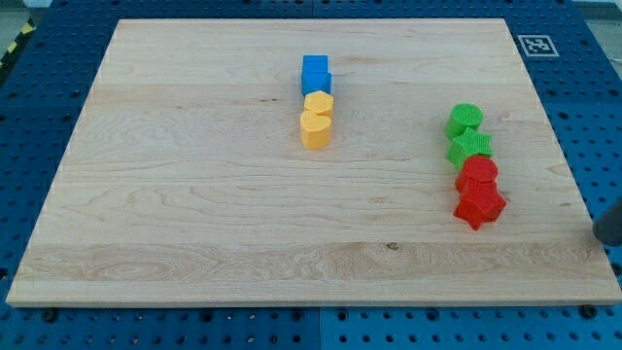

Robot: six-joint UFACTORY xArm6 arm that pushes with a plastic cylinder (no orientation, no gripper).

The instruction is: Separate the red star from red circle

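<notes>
The red star (480, 207) lies on the wooden board (194, 194) at the view's right, touching the red circle (478, 172) just above it. Both are the lower end of a column with a green block (470, 147) and a green circle (465, 119) above. The dark rod enters at the view's right edge. My tip (601, 236) is to the right of the red star, well apart from it and slightly lower in the view.
Near the top centre stands another column: two blue blocks (315, 73), a yellow block (318, 102) and a yellow heart-like block (315, 128), all touching. A printed marker tag (535, 45) sits at the board's top right corner.
</notes>
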